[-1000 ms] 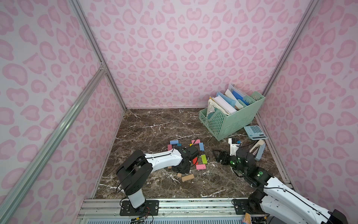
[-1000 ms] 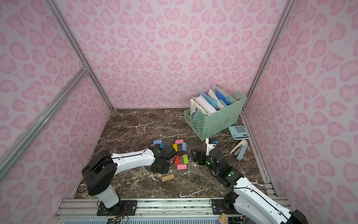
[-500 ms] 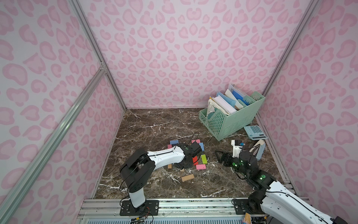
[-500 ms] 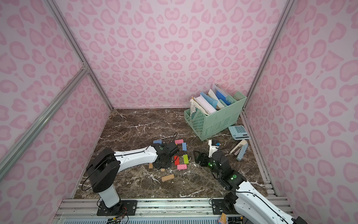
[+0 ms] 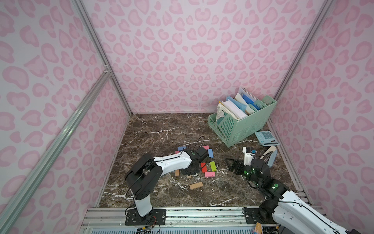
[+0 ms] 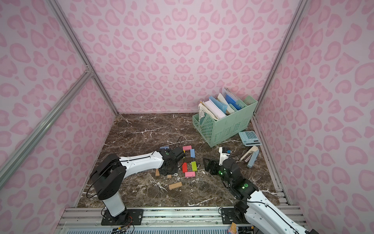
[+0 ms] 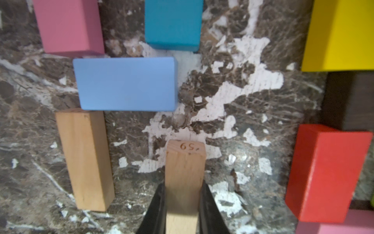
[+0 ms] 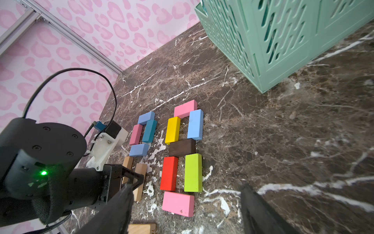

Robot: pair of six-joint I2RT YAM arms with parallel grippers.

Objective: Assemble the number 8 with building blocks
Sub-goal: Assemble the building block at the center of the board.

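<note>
- Marble table [image 5: 162,129] — dark brown with white veins.
- File basket [image 5: 242,125]: mint green with papers inside, at 1 o'clock of the table's middle.
- Left arm [image 5: 172,162]: reaches low across the table from 7 o'clock. Its wrist covers the upper left of the figure in both top views.
- Calculator [image 5: 267,138]: just beside the basket, at its 4 o'clock.
- Number 8 [image 8: 182,147]: near the table's middle, made of seven blocks. They are pink, yellow, light blue, a dark brown bar, red, green and pink.
- Second group [image 8: 149,131] — two light blue, pink, teal and tan, at the figure's 9 o'clock.
- Left gripper [image 7: 183,188]: clamped on a tan block [image 7: 185,162] in that group.
- Right gripper [image 8: 186,186]: spread wide and empty, at the figure's 3 o'clock.
- Loose block [image 5: 196,185]: tan, at the figure's 7 o'clock.
</note>
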